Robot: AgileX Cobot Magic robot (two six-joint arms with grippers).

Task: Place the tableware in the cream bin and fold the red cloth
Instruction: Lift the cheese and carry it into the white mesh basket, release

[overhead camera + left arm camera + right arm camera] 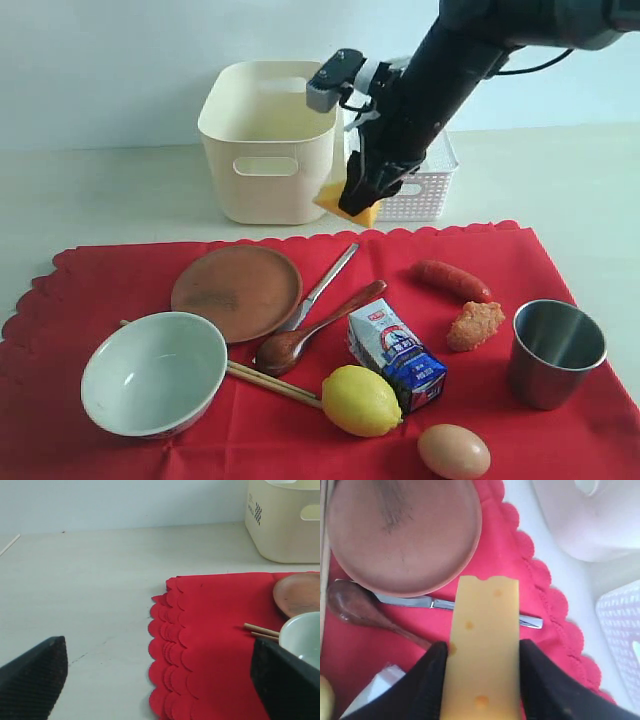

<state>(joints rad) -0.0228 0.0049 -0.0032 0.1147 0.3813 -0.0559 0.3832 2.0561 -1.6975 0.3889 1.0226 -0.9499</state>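
The red cloth (100, 275) lies flat under a pale bowl (153, 372), brown plate (237, 291), dark wooden spoon (310, 335), slim metal utensil (325, 285), chopsticks (270, 382) and steel cup (555, 352). The cream bin (265, 150) stands behind the cloth. My right gripper (482, 647) is shut on a yellow cheese wedge (487, 610), held in the air over the cloth's back edge beside the bin. My left gripper (160, 677) is open, pointing toward the cloth's scalloped left edge (215, 645) from a distance.
A white perforated basket (425, 190) stands to the right of the cream bin, behind my right arm. On the cloth lie a sausage (452, 280), a fried nugget (476, 325), a milk carton (397, 355), a lemon (360, 400) and an egg (454, 451).
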